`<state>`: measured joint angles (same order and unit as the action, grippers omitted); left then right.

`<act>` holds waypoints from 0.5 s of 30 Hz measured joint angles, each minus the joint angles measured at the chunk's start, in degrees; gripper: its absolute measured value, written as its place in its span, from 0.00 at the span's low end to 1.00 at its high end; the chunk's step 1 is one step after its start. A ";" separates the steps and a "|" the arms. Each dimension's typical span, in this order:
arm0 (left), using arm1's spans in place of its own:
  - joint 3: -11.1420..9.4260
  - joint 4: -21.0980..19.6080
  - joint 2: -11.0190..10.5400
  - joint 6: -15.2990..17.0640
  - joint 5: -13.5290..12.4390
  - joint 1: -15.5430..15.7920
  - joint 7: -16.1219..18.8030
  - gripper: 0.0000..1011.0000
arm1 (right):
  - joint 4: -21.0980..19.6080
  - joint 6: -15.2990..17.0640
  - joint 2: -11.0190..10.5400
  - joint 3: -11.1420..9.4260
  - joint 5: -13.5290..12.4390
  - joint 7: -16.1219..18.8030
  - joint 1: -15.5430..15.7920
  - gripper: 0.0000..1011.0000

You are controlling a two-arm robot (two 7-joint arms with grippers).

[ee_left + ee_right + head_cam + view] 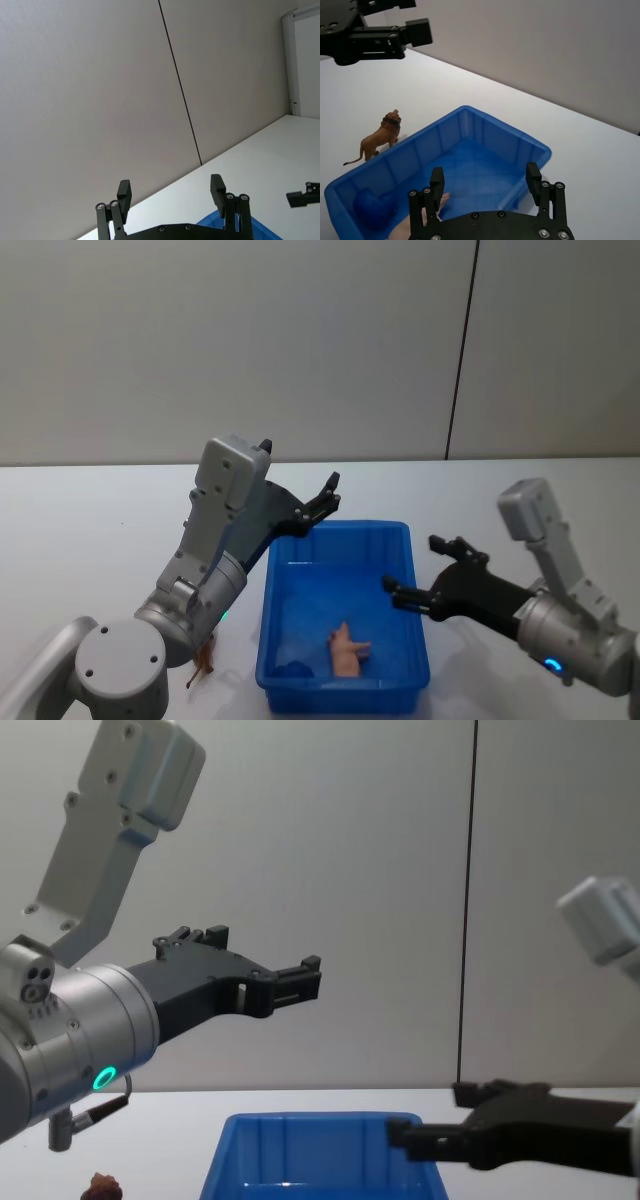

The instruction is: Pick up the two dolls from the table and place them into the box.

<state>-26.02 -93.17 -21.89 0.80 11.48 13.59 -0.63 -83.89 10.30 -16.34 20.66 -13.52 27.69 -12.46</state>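
Lying on the floor of the blue box (380, 527) is the pink doll (348, 650), toward the end nearest the robot and a little right of the middle. A dark blue lump (293, 669) sits in the box's near left corner, apart from the doll; what it is I cannot tell.

The brown lion doll (203, 660) is outside the box, on the white table (100, 520) just beside the left wall near that same corner. The right wrist view shows it upright on its four legs with its tail trailing behind. In the head view the left arm hides part of it.

The left gripper (328, 496) is raised well above the table, over the far left corner of the box, and points away from the robot toward the grey wall (300, 340). Its two black fingers are spread wide with only air between them. It has hold of nothing.

The right gripper (413, 563) hangs low at the box's right rim, about halfway along its length, and points left across the box. Its fingers are also spread wide and are empty. One fingertip reaches over the rim above the inside of the box, and the other is farther back over the table. In the chest view it sits just above rim height, and in the head view the pink doll lies below it and nearer the robot, untouched.
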 joint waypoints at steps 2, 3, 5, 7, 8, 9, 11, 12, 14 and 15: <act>0.00 0.00 0.00 0.00 0.00 0.00 0.00 0.99 | -0.21 -0.52 -0.75 -0.63 -0.63 -0.02 0.25 0.99; 0.00 0.00 0.00 0.00 0.00 0.00 0.00 0.99 | -0.36 -0.82 -1.28 -1.09 -1.03 -0.04 0.43 0.99; 0.00 0.00 0.00 0.00 0.00 0.00 0.00 0.99 | -0.46 -1.08 -1.64 -1.41 -1.41 -0.09 0.55 0.99; 0.00 0.00 0.00 0.00 0.00 0.00 0.00 0.99 | -0.63 -1.40 -2.35 -2.03 -1.96 -0.20 0.77 0.99; 0.00 0.00 0.00 0.00 0.00 0.00 0.00 0.99 | -0.66 -1.52 -2.54 -2.19 -2.20 -0.29 0.82 0.99; 0.00 0.00 0.00 0.00 0.00 0.00 0.00 0.99 | -0.78 -1.69 -3.00 -2.60 -2.59 -0.46 0.95 0.99; 0.00 0.00 0.00 0.00 0.00 0.00 0.00 0.99 | -0.88 -1.89 -3.50 -3.12 -3.07 -0.79 1.09 0.99; 0.00 0.00 0.00 0.00 0.00 0.00 0.00 0.99 | -0.88 -1.89 -3.50 -3.12 -3.07 -0.79 1.09 0.99; 0.00 0.00 0.00 0.00 0.00 0.00 0.00 0.99 | -0.96 -2.01 -4.02 -3.66 -3.58 -1.14 1.17 0.99; 0.00 0.00 0.00 0.00 0.00 0.00 0.00 0.99 | -0.99 -2.09 -4.36 -3.99 -3.86 -1.35 1.22 0.99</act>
<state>-26.02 -93.17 -21.89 0.80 11.48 13.59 -0.63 -84.88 8.21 -20.69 16.67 -17.38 26.33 -11.23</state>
